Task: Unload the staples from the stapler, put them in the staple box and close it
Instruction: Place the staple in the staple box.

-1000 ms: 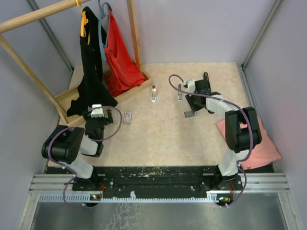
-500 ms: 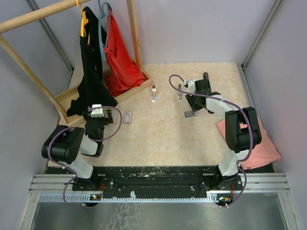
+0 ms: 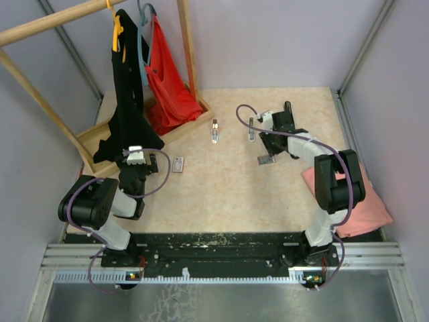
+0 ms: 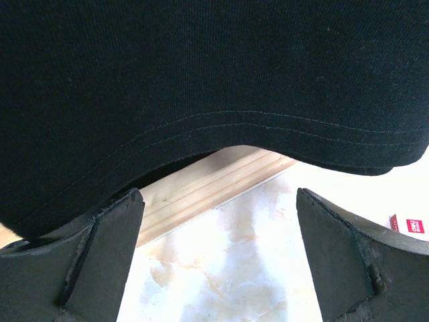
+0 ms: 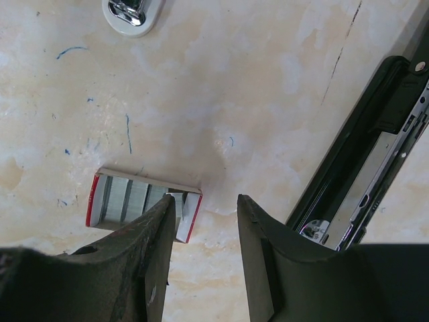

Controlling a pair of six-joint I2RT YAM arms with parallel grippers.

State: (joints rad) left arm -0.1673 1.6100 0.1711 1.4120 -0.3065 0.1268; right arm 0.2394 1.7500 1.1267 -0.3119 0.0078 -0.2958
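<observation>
The right pincer hangs low over the right half of the tabletop, its two fingers partly apart with bare surface showing between them and nothing clamped. Just beside its right finger lies the stapler, swung open so that its black arm and silvery channel run side by side. Whether any strip sits in that channel cannot be told. By the left fingertip rests a small red-edged tray holding silvery-grey staples in rows. One silvery clip lies farther toward the far edge. The left pincer is near the left edge with its fingers spread wide and empty. It faces the hem of a black garment on the wooden rack in the far left corner. A red-and-white box lies just beside it.
</observation>
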